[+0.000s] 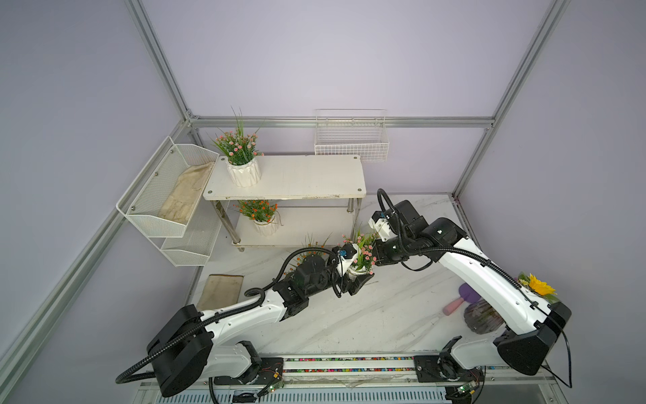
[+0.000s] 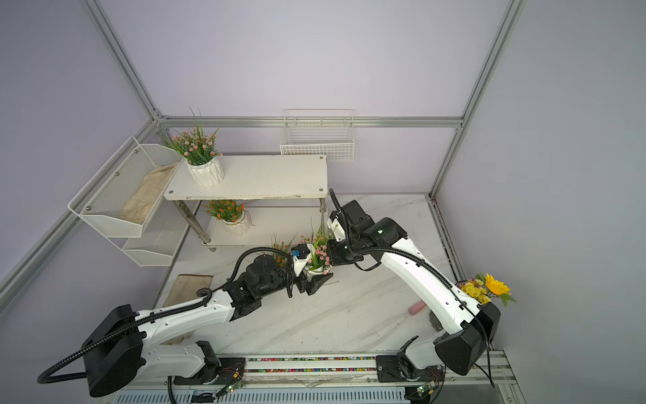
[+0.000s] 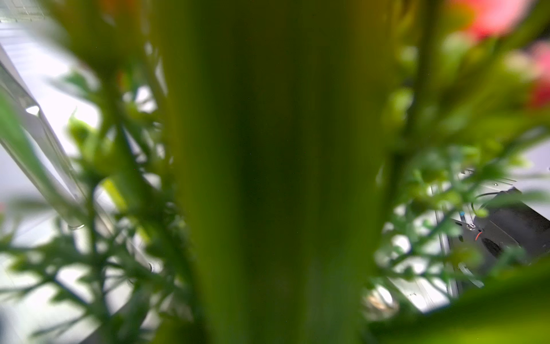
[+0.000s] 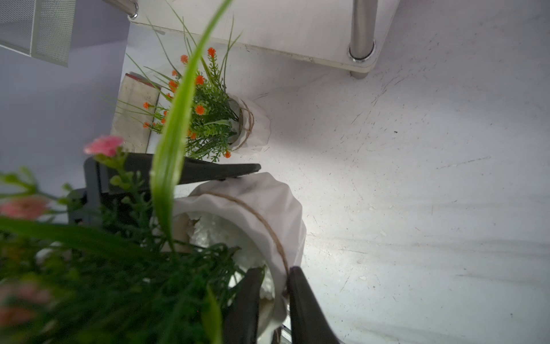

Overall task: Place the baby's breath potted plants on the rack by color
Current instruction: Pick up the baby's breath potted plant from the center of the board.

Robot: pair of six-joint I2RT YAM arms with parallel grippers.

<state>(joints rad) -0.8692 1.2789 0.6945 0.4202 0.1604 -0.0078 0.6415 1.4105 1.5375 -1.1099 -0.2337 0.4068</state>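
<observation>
- Right now the left pincer is closed around the white pot of the pink plant, and 1 of its black fingers lies flat against the pot's side.
- The right pincer is at the same pot from the other side, with 1 finger inside the rim and 1 outside. I cannot tell if it squeezes the rim or only sits around it.
- The pink plant is right between the 2 pincers, held up clear of the counter.
- The orange plant stands on the counter just past the left pincer, close beside it, with its pot not touching the finger.
- The rack stands a little way beyond both pincers.
- The 2nd pink plant is on its top board, at the end far from both pincers, and the 2nd orange plant is on the low board right under it.
- Blurry green leaves fill the left wrist view.
</observation>
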